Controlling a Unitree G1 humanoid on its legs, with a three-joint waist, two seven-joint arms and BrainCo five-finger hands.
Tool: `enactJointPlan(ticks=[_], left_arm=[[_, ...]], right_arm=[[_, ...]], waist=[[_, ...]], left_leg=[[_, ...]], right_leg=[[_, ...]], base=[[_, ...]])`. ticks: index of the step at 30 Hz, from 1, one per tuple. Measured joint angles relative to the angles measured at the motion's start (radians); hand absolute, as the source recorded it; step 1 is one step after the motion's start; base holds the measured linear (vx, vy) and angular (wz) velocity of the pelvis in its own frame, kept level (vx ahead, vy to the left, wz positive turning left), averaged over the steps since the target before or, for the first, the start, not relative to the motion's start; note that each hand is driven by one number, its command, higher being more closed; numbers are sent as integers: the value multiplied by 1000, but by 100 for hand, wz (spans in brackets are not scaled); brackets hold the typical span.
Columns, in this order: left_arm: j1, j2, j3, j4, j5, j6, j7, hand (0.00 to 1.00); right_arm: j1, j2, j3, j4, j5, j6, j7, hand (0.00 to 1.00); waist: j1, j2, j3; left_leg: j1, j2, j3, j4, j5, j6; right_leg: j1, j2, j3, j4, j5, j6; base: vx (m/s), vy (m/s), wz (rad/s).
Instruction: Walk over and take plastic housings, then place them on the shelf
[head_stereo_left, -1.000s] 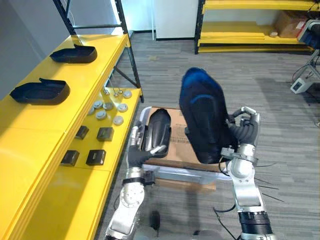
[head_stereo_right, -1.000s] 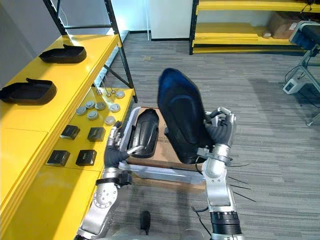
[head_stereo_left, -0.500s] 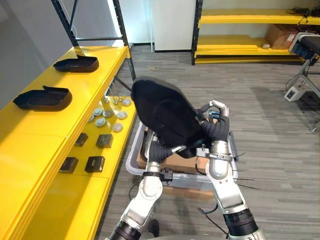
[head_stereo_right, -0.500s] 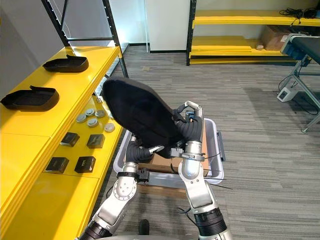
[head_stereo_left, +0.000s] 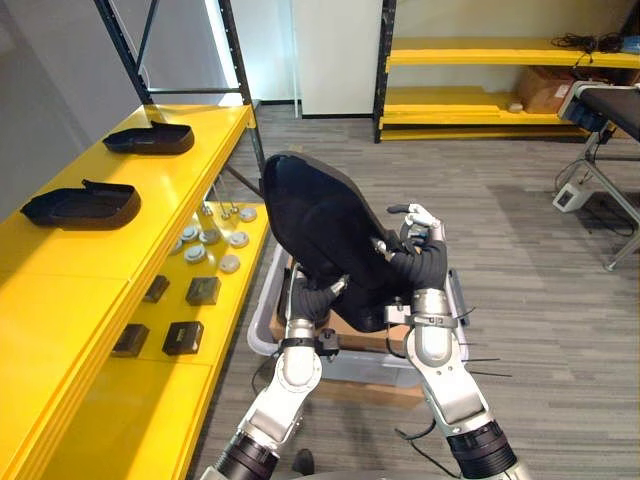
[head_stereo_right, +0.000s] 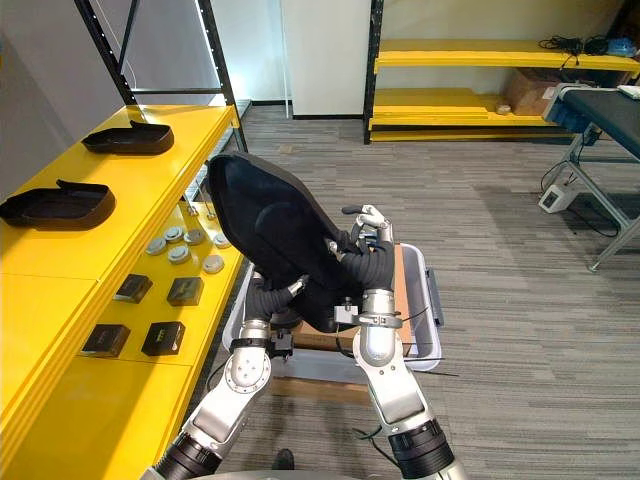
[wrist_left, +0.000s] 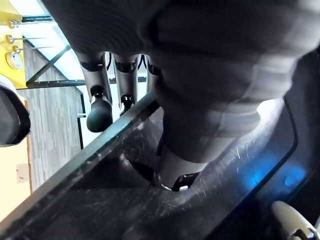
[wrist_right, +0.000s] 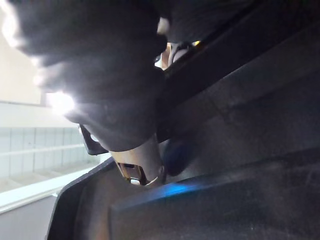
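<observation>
Left hand (head_stereo_left: 314, 298) and right hand (head_stereo_left: 421, 262) fingers (wrist_left: 100, 114) pinch black housing (head_stereo_left: 318, 225).

Head views: bright, even room light; a white light strip (head_stereo_left: 214, 40) glows at 11 o'clock.
Yellow shelf (head_stereo_left: 120, 250): pale sheen at 10 o'clock.
Plastic housing (head_stereo_left: 325, 235): matte black, hardly any highlights.
Left wrist view: dim; blue glint at 4 o'clock, bright floor (wrist_left: 50, 125) at 9 o'clock.
Right wrist view: very dark; white glare at 9 o'clock, blue glint at 6 o'clock.
</observation>
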Motion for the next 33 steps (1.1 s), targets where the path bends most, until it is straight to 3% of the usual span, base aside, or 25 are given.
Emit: enactJointPlan(ticks=[10, 12, 17, 23, 28, 33], left_arm=[[55, -2, 79, -2, -20, 0, -89, 100], [87, -2, 102, -2, -20, 0, -107, 100], [129, -2, 165, -2, -19, 3, -124, 100], [172, -5, 210, -2, -18, 9, -129, 100], [213, -18, 276, -26, -7, 11, -148, 100], [267, -26, 325, -145, 21, 7, -147, 100]], right_arm=[[10, -134, -100, -70, 22, -5, 117, 0], [6, -163, -166, -124, 68, -41, 133, 0], [6, -177, -343, -195, 127, -84, 130, 0], [72, -163, -543, -194, 167, -104, 105, 0], [216, -111, -656, -44, 171, -102, 108, 0], [352, -46, -734, 267, 208, -58, 133, 0]], waist=[[1, -2, -1], [0, -2, -1], [-3, -2, -1], [-11, -2, -1], [-33, -2, -1], [-52, 4, 0]], left_leg=[[1, 1, -1, -1, 1, 2], [0, 2, 3, -1, 1, 1], [-1, 5, 16, -1, 1, 1], [-13, 7, 17, -1, 0, 1], [-15, 9, 18, -1, 0, 1], [-16, 14, 18, -1, -1, 1]], right_leg=[[3, 4, -1, -2, 0, 0], [0, 5, 3, -2, 0, 0], [-4, 8, 7, -12, 4, 0], [-5, 9, 7, -36, 16, 4], [-6, 9, 7, -39, 17, 4], [-6, 15, 7, -42, 17, 3]], base=[[0, 0, 0], [10, -6, -5], [3, -2, -3], [0, 0, 0], [0, 0, 0], [0, 0, 0]])
